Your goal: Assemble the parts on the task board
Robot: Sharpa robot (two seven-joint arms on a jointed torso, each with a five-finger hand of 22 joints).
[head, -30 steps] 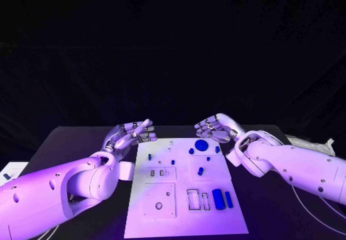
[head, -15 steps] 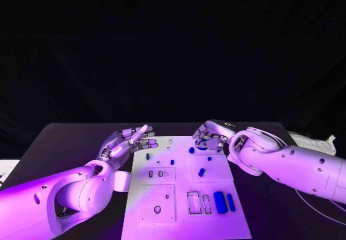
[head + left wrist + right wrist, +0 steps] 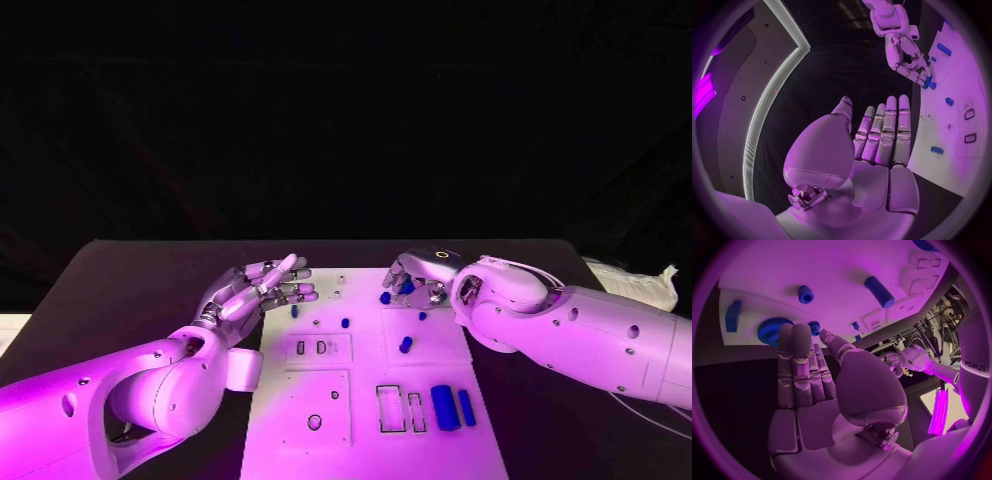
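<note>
Compared with a second ago, the right hand (image 3: 414, 277) has dropped from hovering above the far end of the task board (image 3: 368, 440) to sitting right down at it, fingers now over the big blue gear (image 3: 772, 330) near the board's far right corner. In the right wrist view its fingertips (image 3: 794, 332) lie against that gear's toothed rim, with a smaller blue gear (image 3: 814, 328) just beside them, but I can't tell whether it's actually gripping anything. The left hand (image 3: 257, 287) has barely shifted: it hangs at the board's far left edge, fingers straight and together, palm bare, holding nothing.

On the board itself nothing looks moved. Two blue bars (image 3: 453, 406) lie side by side near the near right corner, next to a pair of empty rectangular slots (image 3: 398, 409). A short blue cylinder (image 3: 405, 344) lies toward the middle of the right side, with a small blue peg (image 3: 345, 322) near the centre and another little peg (image 3: 294, 311) at the left edge. A raised square plate (image 3: 319, 402) with an oval hole (image 3: 315, 422) sits on the near left part, and two small slots (image 3: 312, 348) sit just beyond it.
</note>
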